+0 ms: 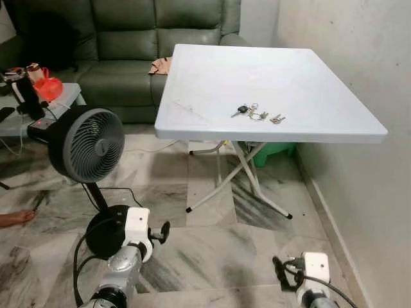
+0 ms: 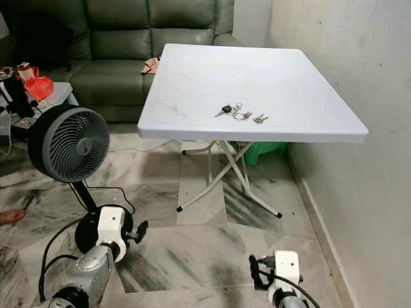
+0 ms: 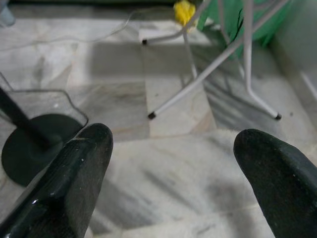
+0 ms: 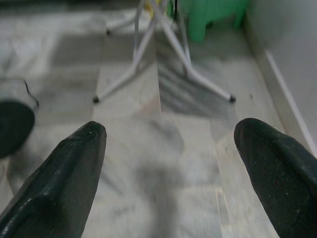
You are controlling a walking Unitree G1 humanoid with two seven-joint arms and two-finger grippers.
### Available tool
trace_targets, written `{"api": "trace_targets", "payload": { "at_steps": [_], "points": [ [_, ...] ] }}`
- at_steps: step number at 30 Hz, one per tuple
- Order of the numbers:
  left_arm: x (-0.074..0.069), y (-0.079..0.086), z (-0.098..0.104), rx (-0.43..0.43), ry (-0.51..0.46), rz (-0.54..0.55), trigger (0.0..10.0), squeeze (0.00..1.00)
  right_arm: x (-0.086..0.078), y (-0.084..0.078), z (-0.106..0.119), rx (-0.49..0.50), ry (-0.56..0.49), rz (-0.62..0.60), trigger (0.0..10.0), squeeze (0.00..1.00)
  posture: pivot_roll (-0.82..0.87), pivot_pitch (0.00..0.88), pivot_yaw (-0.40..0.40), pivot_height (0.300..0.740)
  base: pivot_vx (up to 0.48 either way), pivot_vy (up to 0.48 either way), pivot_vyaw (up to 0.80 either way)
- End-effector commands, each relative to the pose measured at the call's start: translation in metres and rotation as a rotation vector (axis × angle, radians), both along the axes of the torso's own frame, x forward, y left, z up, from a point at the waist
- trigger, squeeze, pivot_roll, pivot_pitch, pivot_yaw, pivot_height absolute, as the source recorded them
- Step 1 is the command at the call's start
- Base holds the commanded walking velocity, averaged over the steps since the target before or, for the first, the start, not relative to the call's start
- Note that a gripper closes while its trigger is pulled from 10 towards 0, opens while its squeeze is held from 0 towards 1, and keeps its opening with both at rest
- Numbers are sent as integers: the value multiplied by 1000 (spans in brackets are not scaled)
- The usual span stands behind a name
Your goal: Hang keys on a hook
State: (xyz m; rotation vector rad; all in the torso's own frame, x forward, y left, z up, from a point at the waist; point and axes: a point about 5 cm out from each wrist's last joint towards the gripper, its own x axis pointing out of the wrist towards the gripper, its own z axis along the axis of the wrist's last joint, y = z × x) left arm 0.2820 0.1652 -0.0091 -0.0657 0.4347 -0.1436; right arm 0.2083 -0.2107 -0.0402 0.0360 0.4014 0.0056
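Nothing done yet, by my reckoning. The keys (image 1: 258, 114) lie untouched on the white folding desk (image 1: 212, 77), close to its near edge and about midway along it. I see no hook from here; finding one remains, as do the pickup and the hanging.

My left pincer (image 3: 168, 173) and right pincer (image 4: 168, 168) both hang low over the marble floor (image 1: 212, 244), released, fingers wide apart, grasping nothing.

The keys: a small metal bunch strung out in a line, one dark-headed key at the end, rings between, lying flat.
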Motion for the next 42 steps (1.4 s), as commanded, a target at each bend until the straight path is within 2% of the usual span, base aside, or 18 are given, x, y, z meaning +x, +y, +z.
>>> {"api": "trace_targets", "payload": {
  "at_steps": [1,4,6,8,10,15,18,20,21,26,28,33,37,42],
  "points": [
    [6,2,8,-29,-41,-17,10000,0,7,0,9,3,-73,0,10000,1000,-43,0,3,740,0,0,0],
    [14,3,20,29,-132,-22,10000,0,15,2,22,0,-166,9,10000,1000,-46,0,6,740,0,0,0],
    [18,0,29,-6,-200,-47,10000,0,18,3,31,4,-228,16,10000,1000,-41,0,6,740,0,0,0],
    [20,-2,34,9,-229,-53,10000,0,19,3,35,5,-252,9,10000,1000,-41,0,6,740,0,0,0],
    [26,-7,45,-19,-285,-63,10000,0,22,5,43,22,-295,6,10000,1000,-35,0,4,740,0,0,0],
    [31,-11,57,-15,-355,-66,10000,0,27,9,55,24,-348,19,10000,1000,-36,0,4,740,0,0,0],
    [39,-15,73,-74,-399,-67,10000,0,37,15,76,29,-425,55,10000,1000,-42,0,8,740,0,0,0],
    [45,-15,83,-157,-409,-24,10000,0,42,17,91,25,-477,66,10000,1000,-42,0,8,740,0,0,0],
    [47,-16,87,-148,-420,-25,10000,0,44,17,97,13,-504,69,10000,1000,-42,0,8,740,0,0,0],
    [48,-21,95,-151,-439,-38,10000,0,46,21,109,21,-541,96,10000,1000,-42,0,8,740,0,0,0],
    [47,-25,105,-138,-490,-88,10000,0,45,27,118,15,-563,131,10000,1000,-48,0,18,740,0,0,0],
    [43,-27,121,-155,-555,-126,10000,0,42,35,131,-10,-601,160,10000,1000,-50,0,21,740,0,0,0],
    [35,-26,122,-154,-587,-136,10000,0,37,39,129,1,-592,162,10000,1000,-56,0,24,740,0,0,0],
    [28,-22,116,-163,-578,-130,10000,0,32,38,126,-5,-584,151,10000,1000,-63,0,27,740,0,0,0]
  ]
}}
